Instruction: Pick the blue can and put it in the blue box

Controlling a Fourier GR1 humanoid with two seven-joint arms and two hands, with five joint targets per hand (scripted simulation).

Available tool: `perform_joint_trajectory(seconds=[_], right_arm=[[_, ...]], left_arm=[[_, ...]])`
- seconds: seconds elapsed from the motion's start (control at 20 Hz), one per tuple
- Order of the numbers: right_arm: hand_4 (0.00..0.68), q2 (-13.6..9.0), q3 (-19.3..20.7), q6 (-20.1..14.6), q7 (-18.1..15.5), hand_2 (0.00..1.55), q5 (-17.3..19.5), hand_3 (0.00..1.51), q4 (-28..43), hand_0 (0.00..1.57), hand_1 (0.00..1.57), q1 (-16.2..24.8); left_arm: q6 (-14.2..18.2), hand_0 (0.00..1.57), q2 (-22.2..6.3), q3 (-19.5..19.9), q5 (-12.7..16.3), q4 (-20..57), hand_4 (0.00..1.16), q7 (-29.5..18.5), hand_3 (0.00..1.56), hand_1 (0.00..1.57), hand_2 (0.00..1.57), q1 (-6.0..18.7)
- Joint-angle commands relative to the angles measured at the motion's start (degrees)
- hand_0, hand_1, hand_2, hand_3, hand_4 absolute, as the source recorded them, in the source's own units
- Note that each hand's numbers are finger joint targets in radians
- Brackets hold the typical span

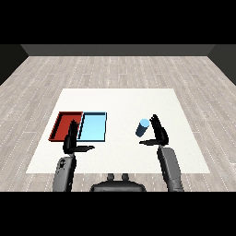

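Nearest, left robot hand (70,142) with straight, relaxed fingers (holding nothing) before the red tray (61,126) and blue tray (93,126). Right robot hand (158,132) spread wide, just beside the tilted blue can (142,127) on the white surface (120,101).

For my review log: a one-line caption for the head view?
Right hand open beside tilted blue can; light blue tray holds nothing.

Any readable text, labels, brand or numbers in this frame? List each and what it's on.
None readable.
blue can: plain, no label visible.
red tray: no markings.
light blue tray: no markings.
white table: nothing printed on it.
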State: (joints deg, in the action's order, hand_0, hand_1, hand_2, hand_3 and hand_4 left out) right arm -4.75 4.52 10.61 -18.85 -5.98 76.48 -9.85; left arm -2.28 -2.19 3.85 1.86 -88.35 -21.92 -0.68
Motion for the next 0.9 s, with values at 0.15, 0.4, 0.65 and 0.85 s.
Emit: perform_joint_trajectory(seconds=[0.15,0.4,0.65,0.85], right_arm=[[0.000,1.71,-0.90,-2.45,-2.34,0.00,1.88,0.00,-1.65,0.00,0.00,0.47],[0.000,0.38,0.33,-1.27,-1.59,0.00,0.68,0.00,-4.29,0.00,0.00,-2.37],[0.000,-1.99,4.10,1.10,-1.98,0.00,-2.50,0.00,-11.07,0.00,0.00,-6.66],[0.000,-2.40,4.25,0.69,-3.21,0.00,-1.13,0.00,-16.94,0.00,0.00,-7.84]], left_arm=[[5.27,0.00,2.08,-6.11,-2.69,-1.19,0.00,-0.83,0.00,0.00,0.00,-1.33],[0.69,0.00,-0.67,0.46,1.65,1.87,0.00,-1.97,0.00,0.00,0.00,0.34],[0.85,0.00,-1.21,-1.07,0.52,-3.46,0.00,1.80,0.00,0.00,0.00,-0.77],[1.67,0.00,0.02,-2.33,-0.94,-1.95,0.00,-0.31,0.00,0.00,0.00,-1.99]])
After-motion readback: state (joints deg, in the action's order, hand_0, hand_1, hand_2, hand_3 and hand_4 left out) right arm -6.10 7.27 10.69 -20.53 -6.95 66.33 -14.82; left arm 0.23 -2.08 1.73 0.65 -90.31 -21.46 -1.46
